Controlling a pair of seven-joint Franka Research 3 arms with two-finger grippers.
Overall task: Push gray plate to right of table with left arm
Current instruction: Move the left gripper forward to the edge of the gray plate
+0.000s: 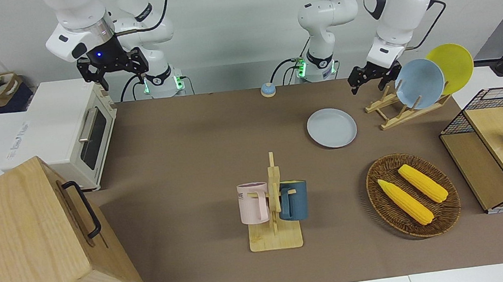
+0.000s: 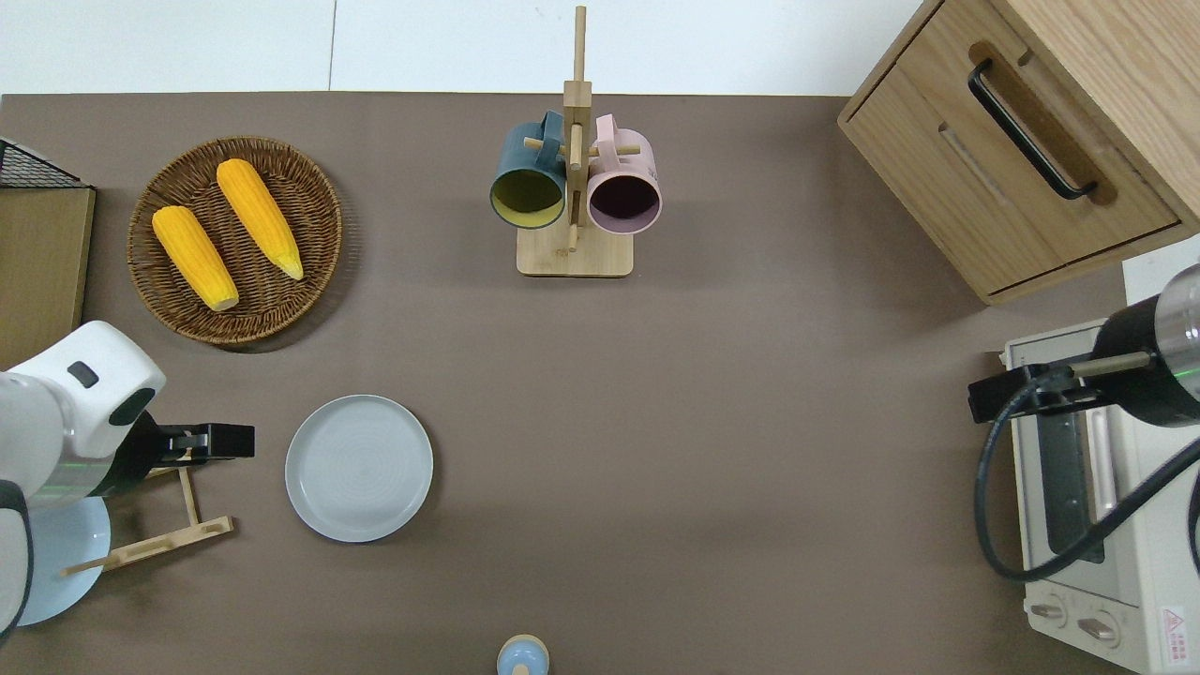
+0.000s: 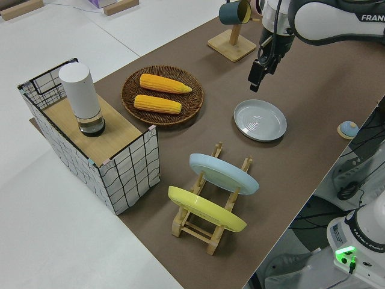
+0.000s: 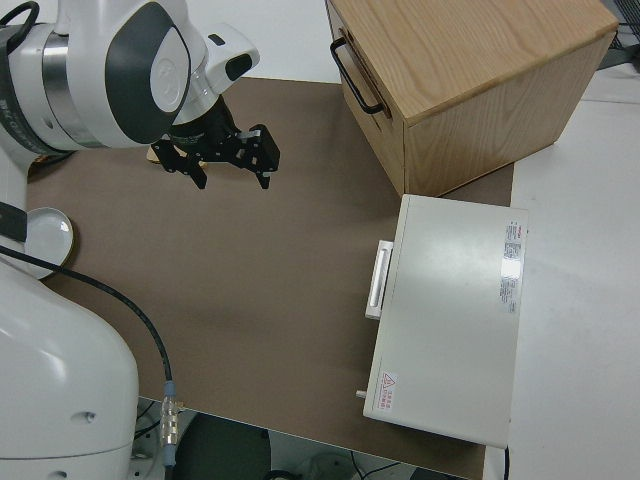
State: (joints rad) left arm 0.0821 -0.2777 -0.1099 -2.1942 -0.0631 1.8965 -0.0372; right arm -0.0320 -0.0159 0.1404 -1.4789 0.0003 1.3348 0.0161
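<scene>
Fig.: gray plate (image 2: 359, 468) lies flat on the table (image 2: 750, 422), toward the left arm's end, nothing on it. Landmark = gray plate throughout. Wooden dish rack (image 2: 198, 530) just beside the plate, toward the left arm's end, holding a sky-blue plate (image 1: 419, 83) and a yellow plate (image 1: 454, 66) on edge. Wicker basket (image 2: 309, 206) w/ two corn cobs (image 2: 225, 234) farther from the robots than the plate. Mug stand (image 2: 574, 253) w/ teal and pink mugs also farther, toward table centre. Small blue bell (image 2: 522, 656) nearer to the robots than the plate. Left gripper (image 2: 225, 441) is up in the air over the rack's edge, just short of the plate rim, not touching it; its fingers are apart. Right arm parked; right gripper (image 4: 228, 165) fingers spread apart, holding nothing.
</scene>
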